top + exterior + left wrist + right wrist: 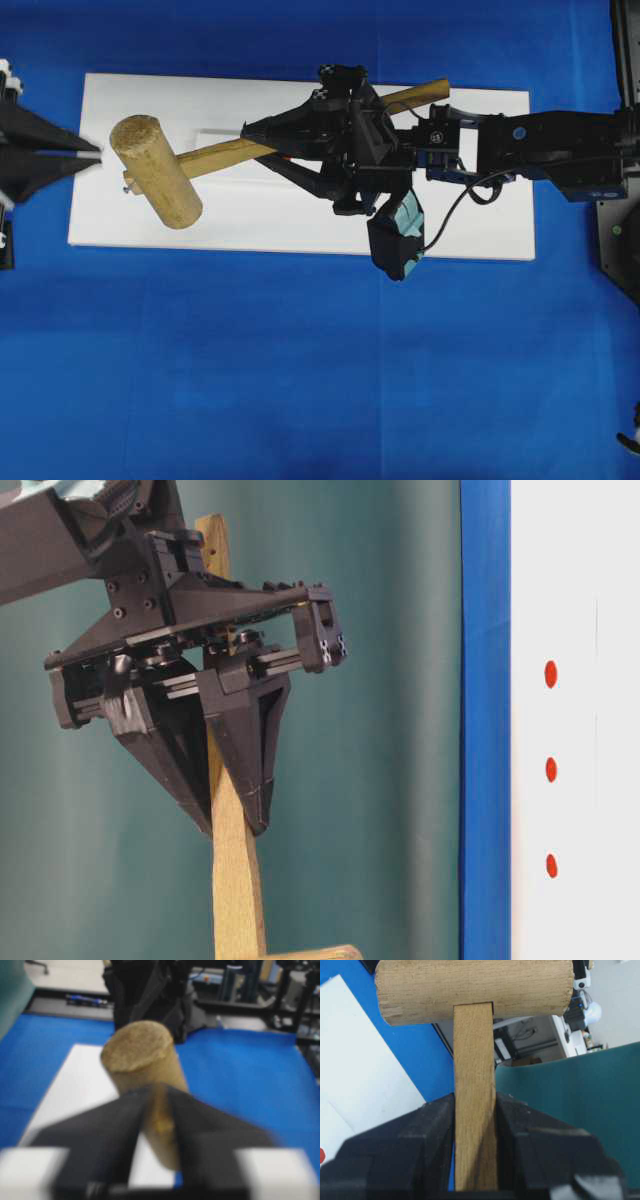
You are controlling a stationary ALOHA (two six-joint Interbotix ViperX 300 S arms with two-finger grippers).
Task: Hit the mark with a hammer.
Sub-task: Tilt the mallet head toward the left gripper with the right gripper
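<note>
The right gripper (475,1160) is squeezing the hammer (165,165) by its handle, with one finger pressing on each flat side. It is holding on nearer the head end of the handle, and the hammer is up in the air over the white board (480,225). The head is pointing toward the left gripper (88,153), which is sitting at the left end of the board, just beside the head. In the left wrist view its fingers look a little bit apart and are holding nothing, but that view is blurry, so how wide they are is hard to say.

Here is what could go wrong. The head is big and looks heavy, and the handle is thin and smooth, so a fast swing could be making the handle slide or twist between the fingers. Then the hammer would be landing off the mark. The head is also very close to the left gripper, so a swing that way could be bumping into it. The red dots (551,769) are showing mostly in the table-level view, in a row on the white board, so it is hard to tell how well the head is lining up with any of them.

The hammer is made of light wood. Its head is a thick round log shape with flat ends, and its handle is long and flat, going straight into the middle of the head
</note>
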